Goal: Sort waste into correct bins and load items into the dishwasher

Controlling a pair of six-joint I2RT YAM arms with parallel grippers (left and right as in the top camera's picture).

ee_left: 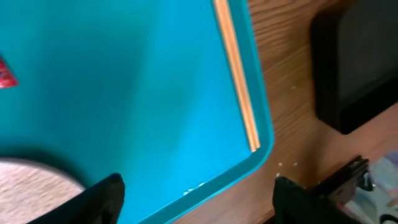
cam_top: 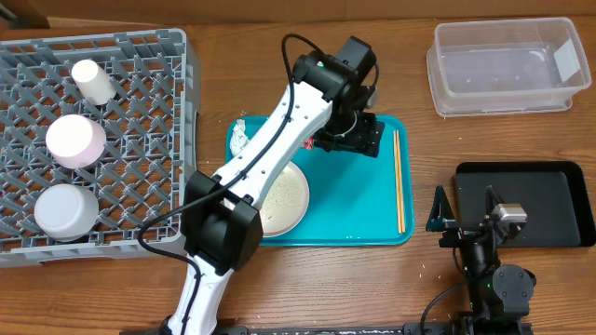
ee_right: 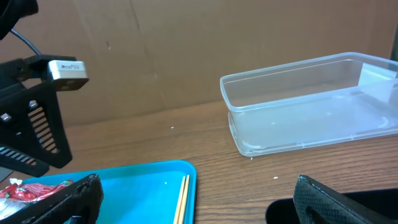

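Note:
A teal tray (cam_top: 372, 219) holds a speckled plate (cam_top: 284, 197), a pair of wooden chopsticks (cam_top: 399, 181) along its right edge, and a crumpled white wrapper (cam_top: 241, 138) at its left. My left gripper (cam_top: 358, 138) hovers open and empty over the tray's upper part. Its wrist view shows the chopsticks (ee_left: 236, 74), the plate's edge (ee_left: 31, 186) and a bit of a red wrapper (ee_left: 5, 73) at the far left. My right gripper (cam_top: 464, 207) is open and empty, raised beside the tray's right edge, and sees the chopsticks (ee_right: 182, 199).
A grey dish rack (cam_top: 140, 112) at the left holds a white cup (cam_top: 93, 81), a pink cup (cam_top: 76, 140) and a white bowl (cam_top: 65, 209). A clear plastic bin (cam_top: 503, 65) stands at the back right. A black bin (cam_top: 549, 205) lies at the right.

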